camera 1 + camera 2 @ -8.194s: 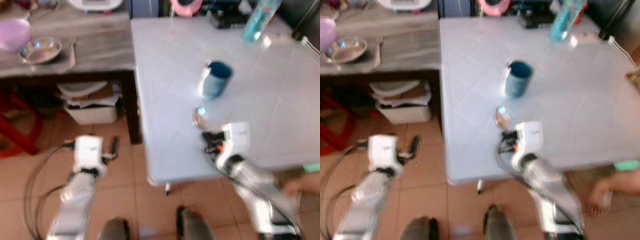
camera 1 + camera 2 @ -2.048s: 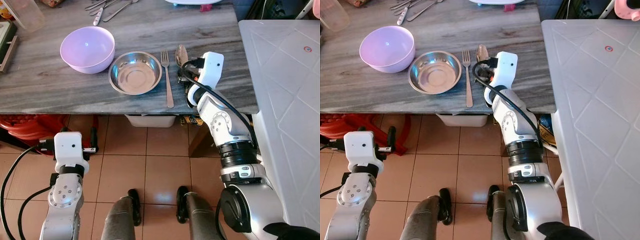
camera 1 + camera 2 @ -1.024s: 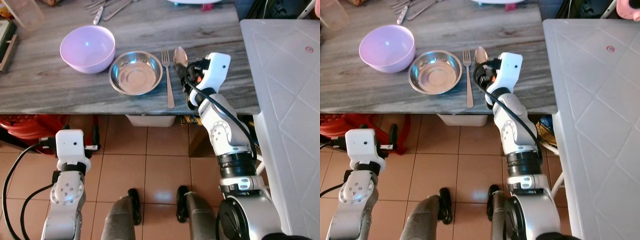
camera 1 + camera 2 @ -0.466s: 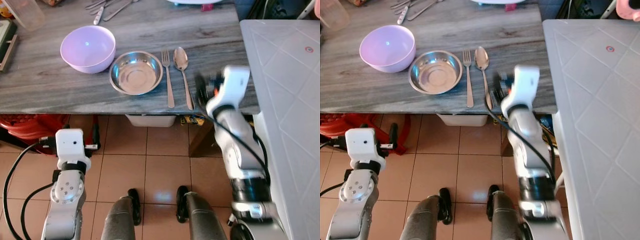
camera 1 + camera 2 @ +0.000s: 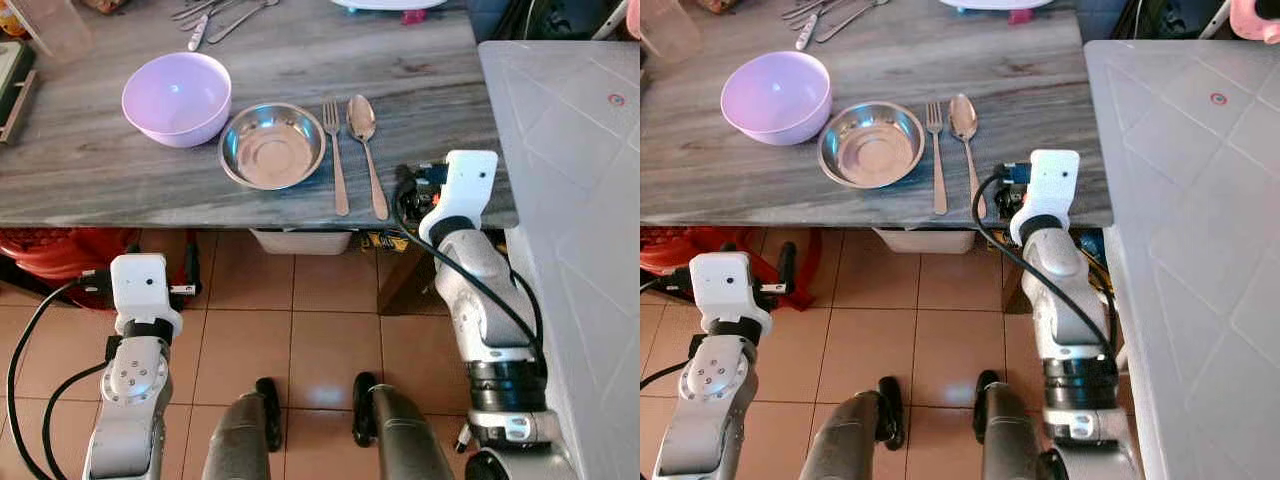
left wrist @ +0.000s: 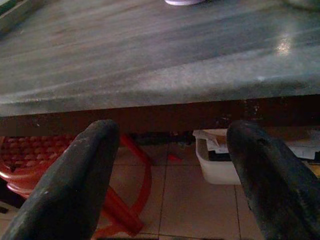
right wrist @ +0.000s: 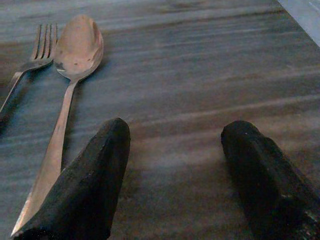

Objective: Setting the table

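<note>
The right gripper [image 7: 172,175] hangs low over the near edge of the gray table [image 5: 100,170]; its two black fingers [image 7: 80,195] are spread wide apart and hold nothing. The spoon [image 5: 366,150] lies flat just beside it, next to the fork [image 5: 335,155] and the metal bowl [image 5: 272,146]; the purple bowl [image 5: 176,98] sits further left. The left gripper [image 6: 172,175] hangs below the table edge, spread wide and empty.
</note>
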You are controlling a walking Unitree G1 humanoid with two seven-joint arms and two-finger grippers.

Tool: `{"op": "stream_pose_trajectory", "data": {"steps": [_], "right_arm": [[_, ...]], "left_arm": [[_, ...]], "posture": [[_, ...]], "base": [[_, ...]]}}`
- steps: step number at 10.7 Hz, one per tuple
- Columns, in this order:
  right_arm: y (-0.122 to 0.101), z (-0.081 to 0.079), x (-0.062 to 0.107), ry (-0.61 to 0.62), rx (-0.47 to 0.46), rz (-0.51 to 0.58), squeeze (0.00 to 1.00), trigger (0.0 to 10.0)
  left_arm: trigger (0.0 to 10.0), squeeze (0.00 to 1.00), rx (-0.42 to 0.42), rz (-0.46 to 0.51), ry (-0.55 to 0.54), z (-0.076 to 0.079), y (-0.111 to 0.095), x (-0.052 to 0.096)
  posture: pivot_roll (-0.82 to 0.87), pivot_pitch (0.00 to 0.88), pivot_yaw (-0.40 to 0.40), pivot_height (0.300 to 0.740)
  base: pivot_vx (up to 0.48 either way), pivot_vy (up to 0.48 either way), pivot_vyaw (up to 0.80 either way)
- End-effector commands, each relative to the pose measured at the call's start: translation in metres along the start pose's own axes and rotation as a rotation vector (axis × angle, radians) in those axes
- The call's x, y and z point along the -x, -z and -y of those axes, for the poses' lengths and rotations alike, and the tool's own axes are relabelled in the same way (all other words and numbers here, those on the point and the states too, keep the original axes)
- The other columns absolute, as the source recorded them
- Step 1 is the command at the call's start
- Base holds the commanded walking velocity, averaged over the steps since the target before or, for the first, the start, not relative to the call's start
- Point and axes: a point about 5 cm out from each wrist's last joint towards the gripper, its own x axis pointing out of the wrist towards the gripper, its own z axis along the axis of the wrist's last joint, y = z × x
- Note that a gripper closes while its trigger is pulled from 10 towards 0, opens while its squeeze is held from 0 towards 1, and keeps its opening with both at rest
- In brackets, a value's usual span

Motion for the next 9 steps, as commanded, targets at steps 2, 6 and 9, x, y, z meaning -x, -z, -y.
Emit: {"op": "stream_pose_trajectory", "data": {"steps": [2,6,9], "right_arm": [[0.0139,-0.0162,-0.0006,-0.087,-0.008,-0.09,0.0,10.0],[0.0208,-0.0196,-0.0005,-0.168,0.088,-0.168,0.0,10.0],[0.0227,-0.0219,-0.0041,-0.2,0.137,-0.18,0.0,10.0]], "left_arm": [[10.0,0.0,-0.014,-0.03,-0.005,-0.0033,0.0067,0.0031],[10.0,0.0,-0.005,-0.04,-0.003,-0.001,0.0088,0.0036],[10.0,0.0,-0.002,-0.045,-0.004,-0.0008,0.0097,0.0037]], "posture": [[0.03,0.272,0.036,0.74],[0.02,0.273,0.034,0.74],[0.02,0.273,0.032,0.74]], "base": [[0.0,0.0,0.0],[0.0,0.0,0.0],[0.0,0.0,0.0]]}}
